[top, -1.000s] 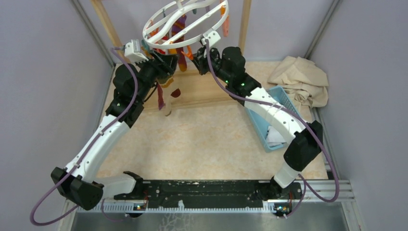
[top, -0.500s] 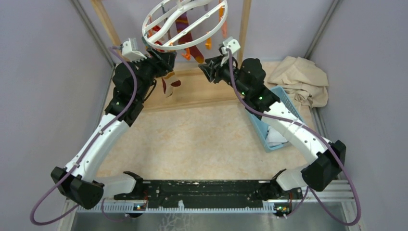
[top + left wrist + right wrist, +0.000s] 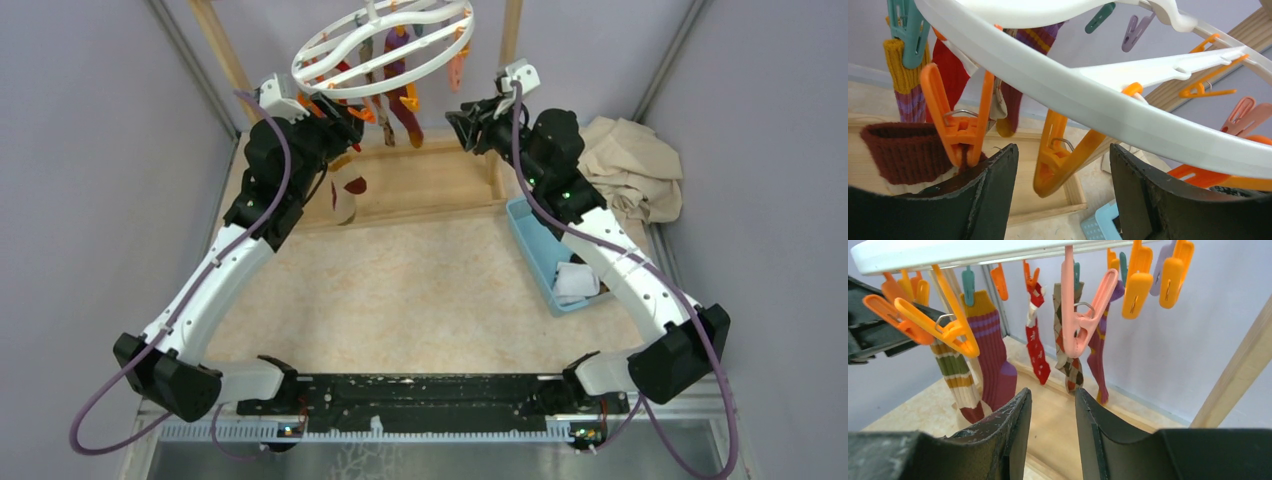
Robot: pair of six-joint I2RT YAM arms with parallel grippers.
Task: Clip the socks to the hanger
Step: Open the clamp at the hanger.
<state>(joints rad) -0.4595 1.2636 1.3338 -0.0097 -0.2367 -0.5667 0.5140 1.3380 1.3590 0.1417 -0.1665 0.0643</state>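
While the hanger (image 3: pixel 1073 95) hangs high at 12 o'clock over the surface (image 3: pixel 400 290), both arms are raised toward it. The left pincer (image 3: pixel 1062 150) sits at the ring's 8 o'clock with its fingers wide. An orange peg (image 3: pixel 1060 160) dangles in the gap, and neither finger grips it. At that peg's 9 o'clock a second orange peg (image 3: pixel 960 127) bites a maroon-cuffed sock (image 3: pixel 905 150). The right pincer (image 3: pixel 1052 392) hovers off the ring's 3 o'clock, apart from it, its fingers narrow with nothing between them. Its camera shows a row of clipped socks under the rim: striped sock (image 3: pixel 955 375), ribbed sock (image 3: pixel 995 365), red sock (image 3: pixel 1037 347), check sock (image 3: pixel 1068 365) and purple sock (image 3: pixel 1098 360). A pink peg (image 3: pixel 1080 315) hangs in front of them. A basket (image 3: pixel 528 250) lies at 3 o'clock on the surface, a cloth (image 3: pixel 625 165) at 2 o'clock.
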